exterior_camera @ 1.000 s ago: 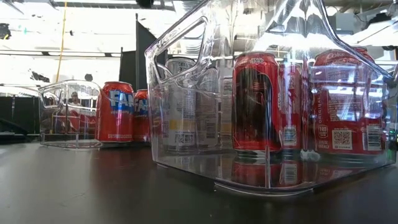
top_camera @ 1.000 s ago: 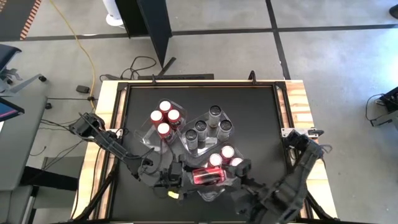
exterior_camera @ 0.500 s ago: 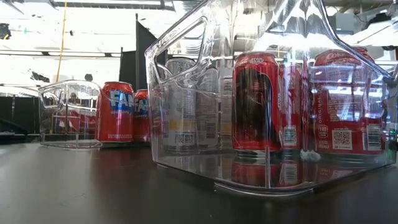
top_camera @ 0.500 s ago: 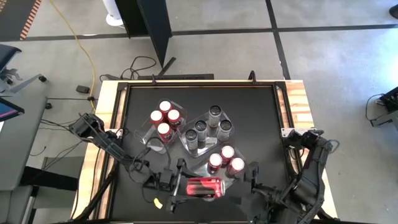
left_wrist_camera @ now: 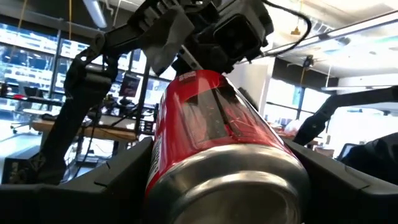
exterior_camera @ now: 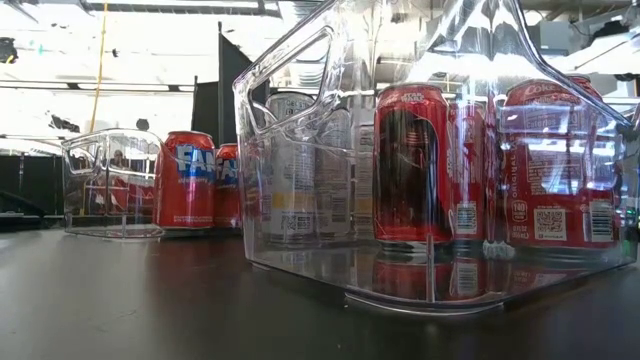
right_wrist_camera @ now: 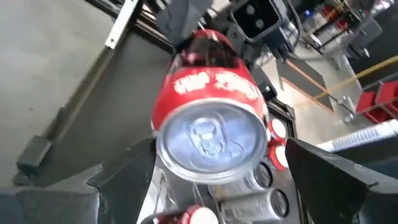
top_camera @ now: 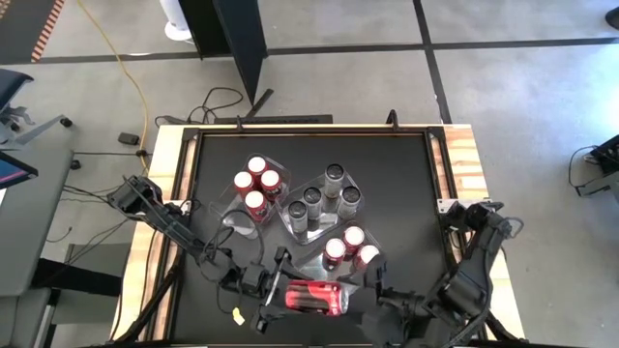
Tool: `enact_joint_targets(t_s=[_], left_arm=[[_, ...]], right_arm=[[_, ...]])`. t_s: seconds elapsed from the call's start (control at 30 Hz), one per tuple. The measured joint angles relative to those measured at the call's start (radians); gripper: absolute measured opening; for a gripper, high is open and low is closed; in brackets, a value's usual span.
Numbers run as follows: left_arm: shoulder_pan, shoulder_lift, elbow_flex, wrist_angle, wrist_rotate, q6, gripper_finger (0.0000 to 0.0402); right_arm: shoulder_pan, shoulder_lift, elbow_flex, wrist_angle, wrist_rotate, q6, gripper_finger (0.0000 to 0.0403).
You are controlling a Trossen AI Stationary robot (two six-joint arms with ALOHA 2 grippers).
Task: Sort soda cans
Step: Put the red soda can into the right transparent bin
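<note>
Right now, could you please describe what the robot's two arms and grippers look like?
Both arms are dark, jointed links with black cables along them. The left gripper and right gripper each have two broad, flat, matte-black fingers. A small yellow tag hangs near the left gripper.

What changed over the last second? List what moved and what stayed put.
The red can, lying on its side, moved towards the table's near edge and slightly left, carried by the left gripper, which is closed on one end. The right gripper followed it, open around the other end. Nothing was released. The upright cans and clear trays stayed as they were.
</note>
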Motion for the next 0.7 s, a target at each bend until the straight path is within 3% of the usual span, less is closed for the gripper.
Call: enact_joint_targets(t_s=[0.33,0.57,0.7], left_arm=[[0.018,0.0,0.0,0.008,0.029,-0.01,0.0308],[0.032,0.0,0.0,0.012,0.075,-0.021,0.0308],[0.032,0.0,0.001,0.022,0.074,-0.014,0.0308]], right_arm=[[-0.081,0.016,-0.019,0.134,-0.113,-0.115,0.0374],[-0.126,0.035,-0.02,0.11,-0.189,-0.124,0.0372],[-0.141,0.035,-0.02,0.121,-0.193,-0.135,0.0351]])
